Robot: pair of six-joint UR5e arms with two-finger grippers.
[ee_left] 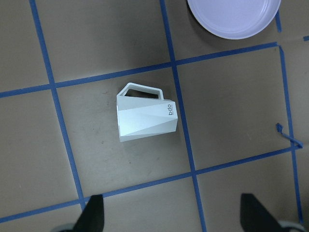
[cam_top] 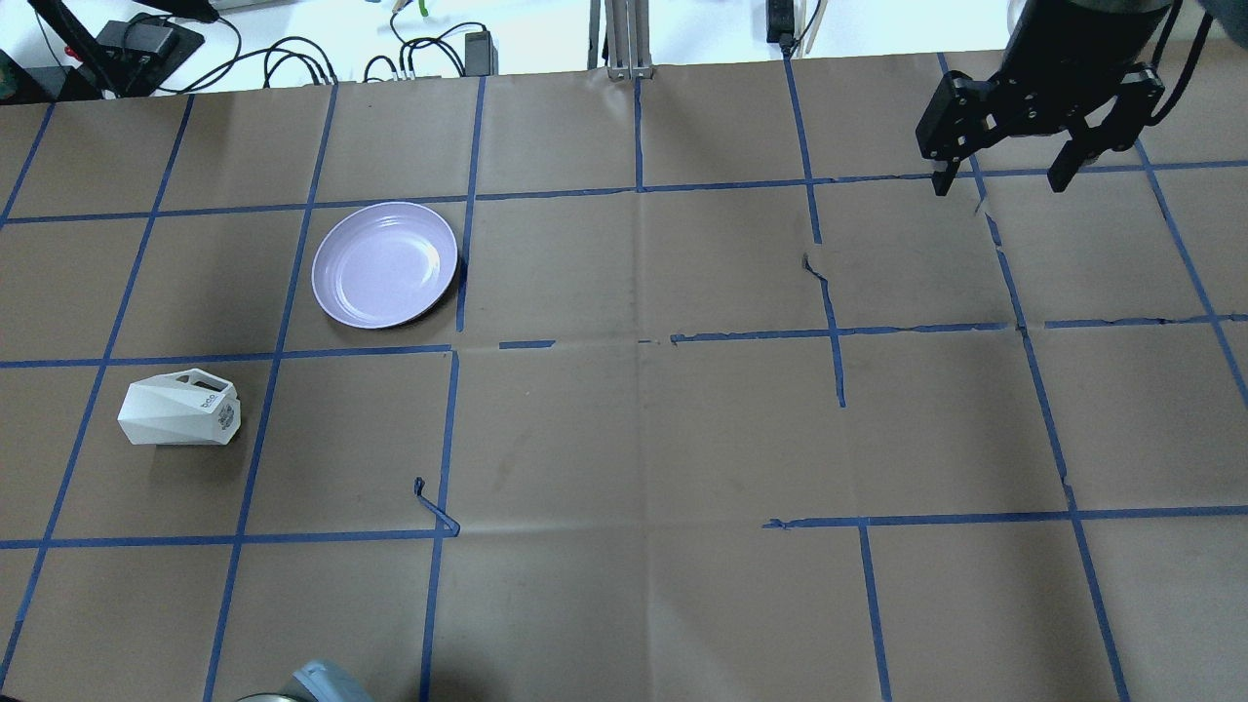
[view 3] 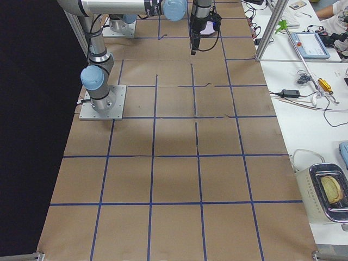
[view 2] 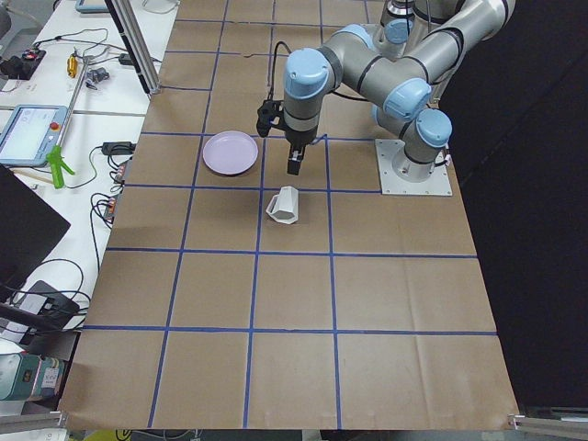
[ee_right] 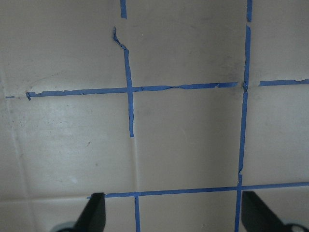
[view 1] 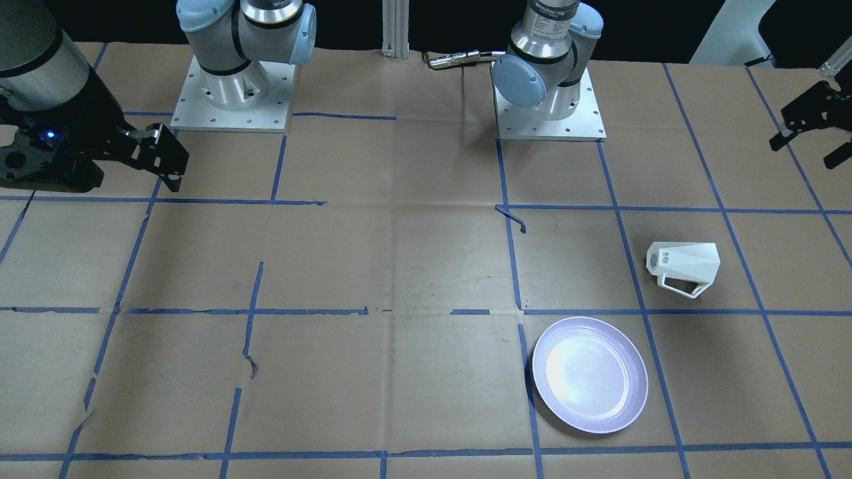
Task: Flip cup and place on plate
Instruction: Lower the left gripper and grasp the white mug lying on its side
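Lying sideways, the cup [ee_left: 147,121] sits below the wide-open, empty left end effector [ee_left: 171,207].

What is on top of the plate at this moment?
Nothing: the plate shows only its bare, glossy surface. The cup lies on its side on the table, apart from the plate. The paper under the plate is covered.

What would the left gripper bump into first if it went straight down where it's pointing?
Probably the table, right beside the cup lying on its side. The cup sits a bit off the left gripper's line, but depth is unclear, so it might get clipped.
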